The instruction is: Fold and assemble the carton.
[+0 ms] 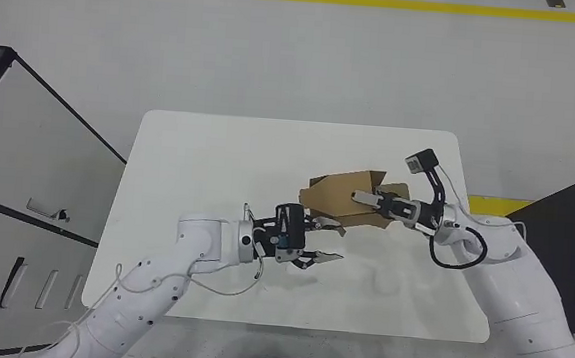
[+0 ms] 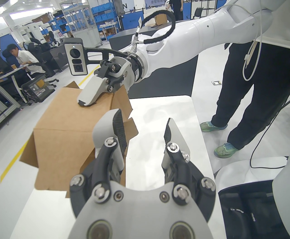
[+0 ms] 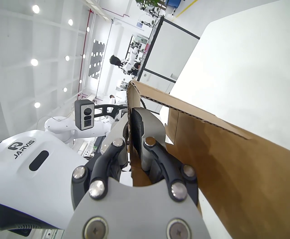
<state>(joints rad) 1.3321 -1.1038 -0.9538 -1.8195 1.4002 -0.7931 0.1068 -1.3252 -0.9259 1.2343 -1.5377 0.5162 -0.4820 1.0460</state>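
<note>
Top view: one carton, two grippers, one table. The carton sits right of the table's middle, its long axis running roughly left to right across the table, slightly skewed. It is plain brown corrugated board, partly squared up, with loose flaps sticking out at its ends. The right gripper is clamped on one upper wall, a finger on each side of the board. The left gripper hangs just beside the carton's near side, fingers apart, holding nothing.
</note>
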